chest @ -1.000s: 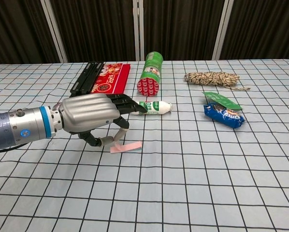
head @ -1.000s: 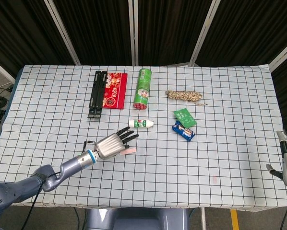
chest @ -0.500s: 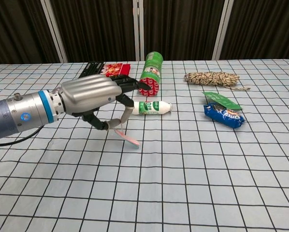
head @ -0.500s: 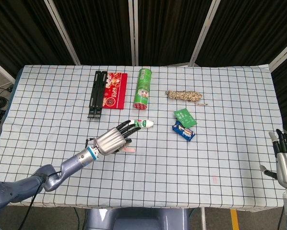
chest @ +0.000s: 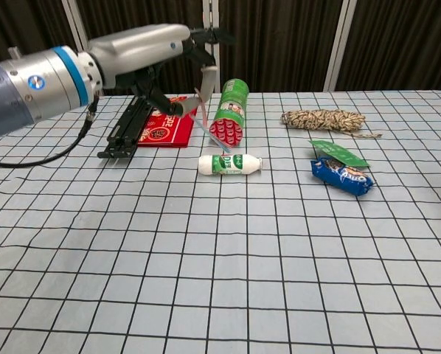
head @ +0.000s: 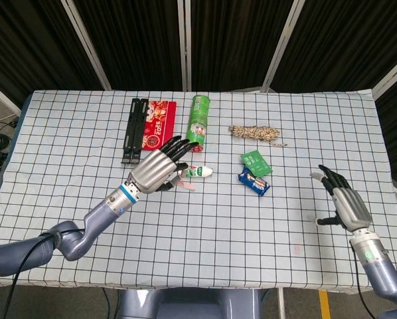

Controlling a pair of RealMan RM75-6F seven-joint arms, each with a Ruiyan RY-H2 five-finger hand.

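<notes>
My left hand [head: 157, 169] is raised above the checked tablecloth [head: 205, 226] and pinches a thin pink strip [head: 189, 184] between thumb and finger. In the chest view the left hand [chest: 150, 46] is high at the upper left and the strip [chest: 213, 131] dangles in front of the green can [chest: 230, 110]. A small white bottle with a green label [head: 200, 171] lies just right of the hand, below the strip. My right hand [head: 343, 198] hovers over the table's right side with fingers spread, holding nothing.
A black folded stand [head: 135, 129] and a red packet [head: 157, 125] lie at the back left, beside the lying green can [head: 198, 123]. A rope coil [head: 254, 132], a green card [head: 255, 162] and a blue snack pack [head: 253, 182] lie right of centre.
My left hand lifted the pink strip off the cloth and carried it up and away toward the bottle and can. My right hand came in from the right edge over the table.
</notes>
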